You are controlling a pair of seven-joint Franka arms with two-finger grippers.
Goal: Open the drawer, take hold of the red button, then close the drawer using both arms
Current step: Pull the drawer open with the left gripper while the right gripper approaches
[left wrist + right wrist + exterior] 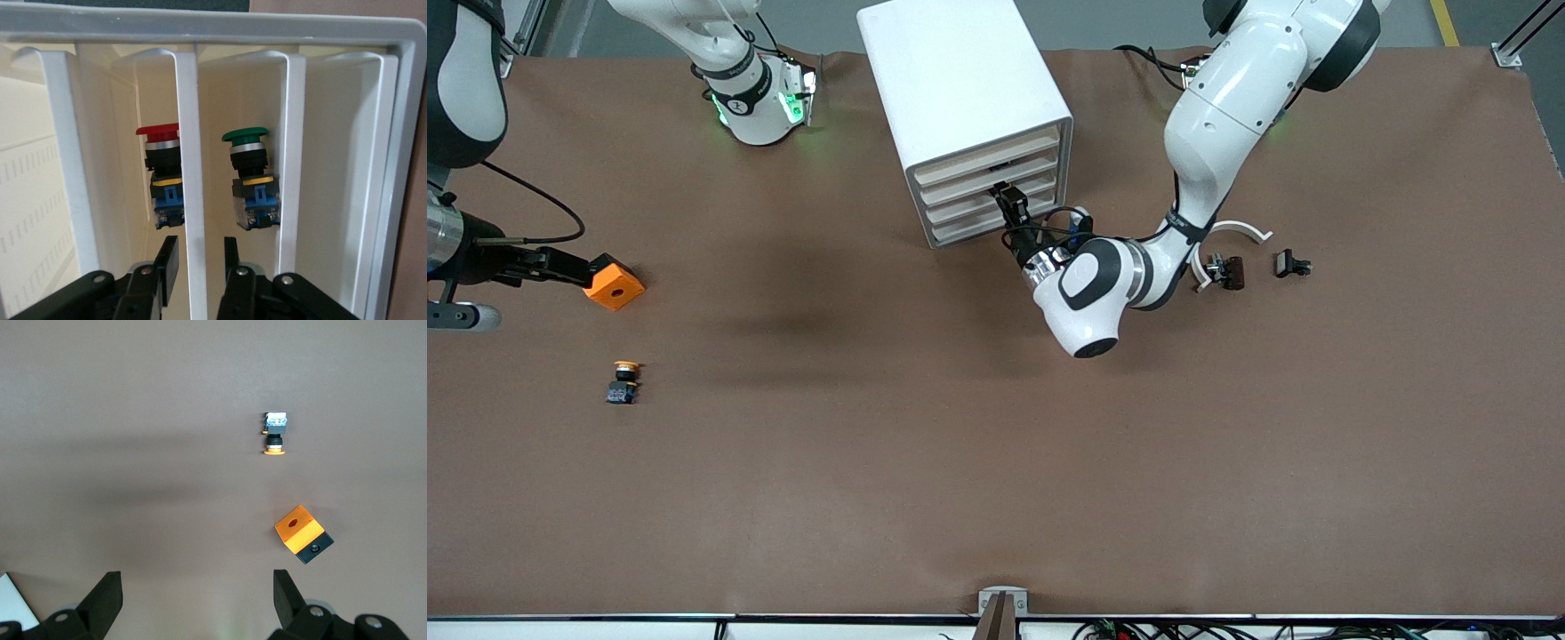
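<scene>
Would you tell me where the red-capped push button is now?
The red-capped push button sits inside the white cabinet, beside a green-capped button, just ahead of the left gripper.

Left claw (pixel 197 263) narrowly parted, low; right claw (pixel 193 600) wide apart, raised.

We see a robotics lab: three white arms (pixel 1209 116) mounted at a brown-covered table (pixel 996 462) with cabling along its edge.

The left gripper (pixel 197 267) sits at the cabinet (pixel 960 89) face, fingers (pixel 167 260) spread either side of one drawer (pixel 190 167) front strip. Narrow slots flank that strip; the red button (pixel 162 173) stands in one, a green-capped button (pixel 250 177) in the next, probably blocking deeper entry. The right gripper (pixel 193 593) hangs wide open over the table (pixel 996 462).
</scene>
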